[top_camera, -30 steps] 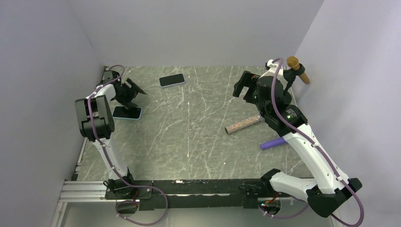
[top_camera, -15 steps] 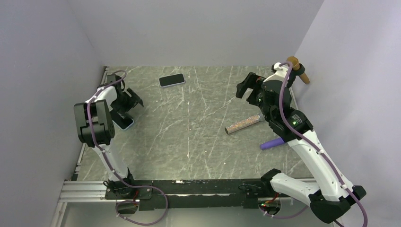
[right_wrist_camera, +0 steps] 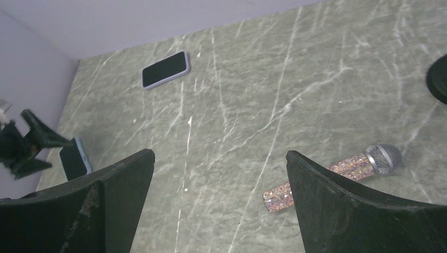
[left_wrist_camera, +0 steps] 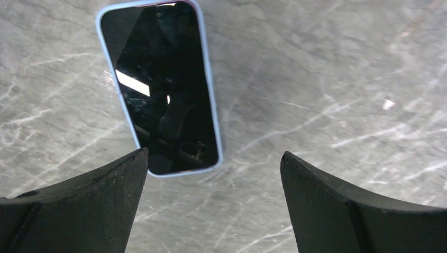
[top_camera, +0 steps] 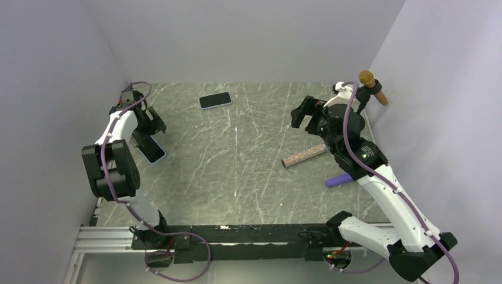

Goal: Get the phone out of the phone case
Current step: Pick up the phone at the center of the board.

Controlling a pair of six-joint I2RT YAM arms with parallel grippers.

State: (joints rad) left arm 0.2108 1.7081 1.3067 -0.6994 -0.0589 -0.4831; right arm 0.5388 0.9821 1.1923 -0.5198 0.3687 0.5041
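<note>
Phones count two on the desk point(top_camera: 248, 189). Nearest lies one purple stick point(top_camera: 340, 179), then one glittery microphone point(top_camera: 305, 155), with the right fingers point(right_wrist_camera: 220, 153) above the desk beyond it, spread wide and empty. At the left edge one phone point(left_wrist_camera: 161, 84) in its pale blue case point(left_wrist_camera: 210, 95) lies flat, screen up, before the left fingers point(left_wrist_camera: 213, 155), which are wide and hold nothing. Farthest lies the second phone point(top_camera: 215, 100).
</note>
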